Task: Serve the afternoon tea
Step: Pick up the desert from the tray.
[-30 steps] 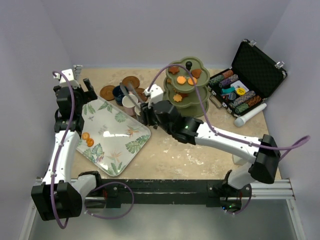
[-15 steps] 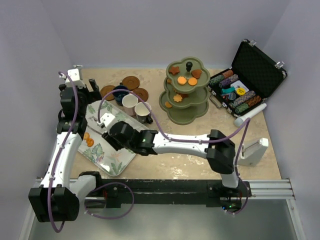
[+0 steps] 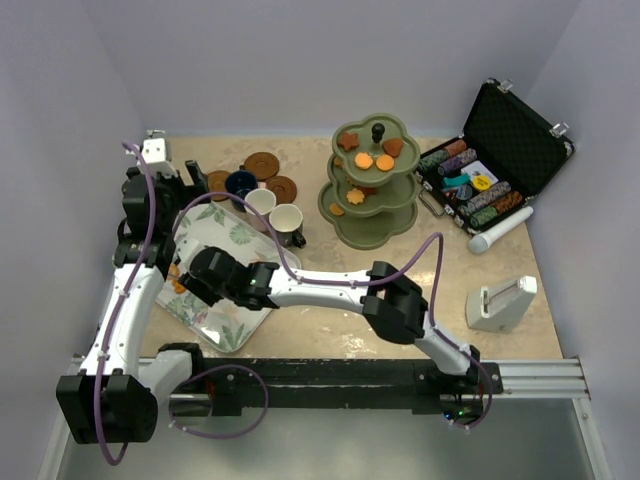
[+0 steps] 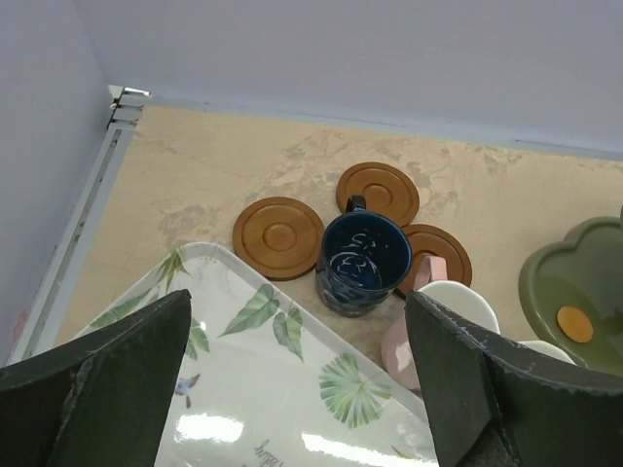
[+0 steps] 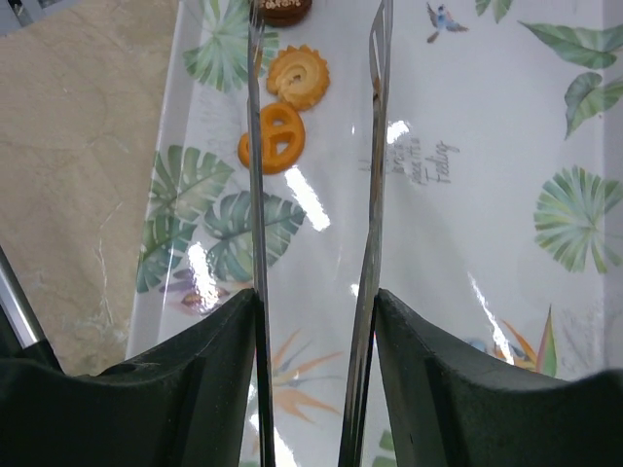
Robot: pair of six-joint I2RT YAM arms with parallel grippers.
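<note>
My right gripper [image 5: 316, 107] holds a pair of thin metal tongs, open and empty, low over the leaf-patterned tray [image 5: 467, 117]. Just ahead of it lie a round orange biscuit [image 5: 298, 77], an orange pretzel-shaped biscuit [image 5: 272, 137] and a brown biscuit [image 5: 284, 9]. In the top view the right gripper [image 3: 192, 272] is over the tray's left side. My left gripper [image 4: 292, 389] is open and empty above the tray's far corner. Beyond it stand the navy cup [image 4: 362, 261], the pinkish-white cup [image 4: 456, 304] and three brown saucers [image 4: 278, 236]. The cream cup [image 3: 287, 222] and the olive stand [image 3: 370, 190] with biscuits are further right.
A black case of poker chips [image 3: 495, 160] lies open at the back right, with a white cylinder [image 3: 500, 230] in front of it. A white holder [image 3: 500, 303] stands near the right front. The side wall is close to my left arm.
My right arm has swung left from beside the cups to over the tray's left side, near the biscuits. My left gripper has shifted only slightly.
</note>
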